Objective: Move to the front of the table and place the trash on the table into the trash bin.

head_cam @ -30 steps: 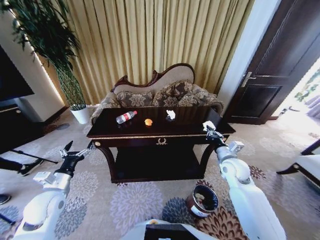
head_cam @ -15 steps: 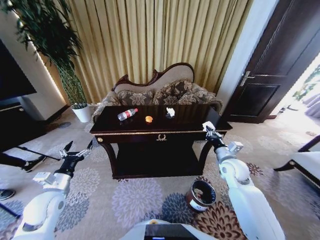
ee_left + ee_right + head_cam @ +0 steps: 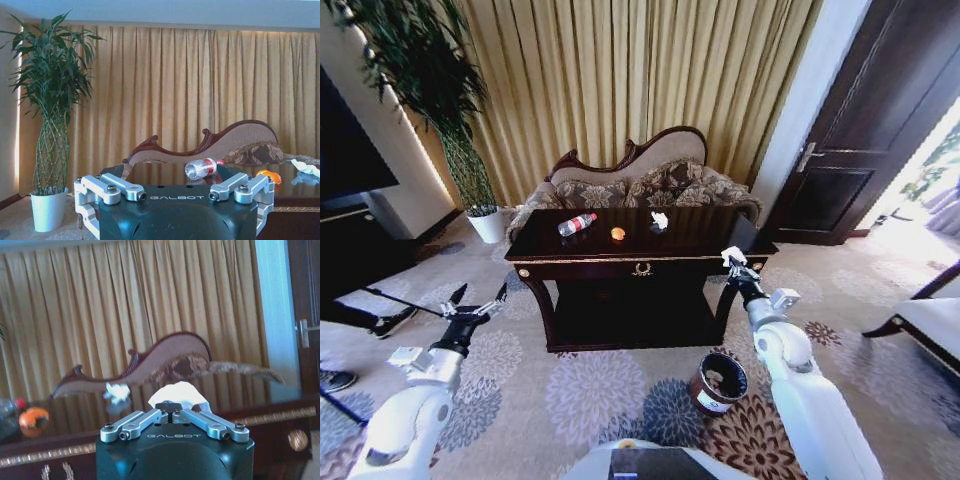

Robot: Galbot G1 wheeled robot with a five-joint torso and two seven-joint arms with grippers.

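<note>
One whitish lump pinched in right gripper; left gripper spread, idle; carry lump squarely above trash bin before releasing.

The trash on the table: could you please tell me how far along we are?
Done: the robot faces the table. In hand: the right tool is shut on one whitish lump. Left: it, the bottle, orange piece and second lump must reach the trash bin. The left tool hangs open.
</note>
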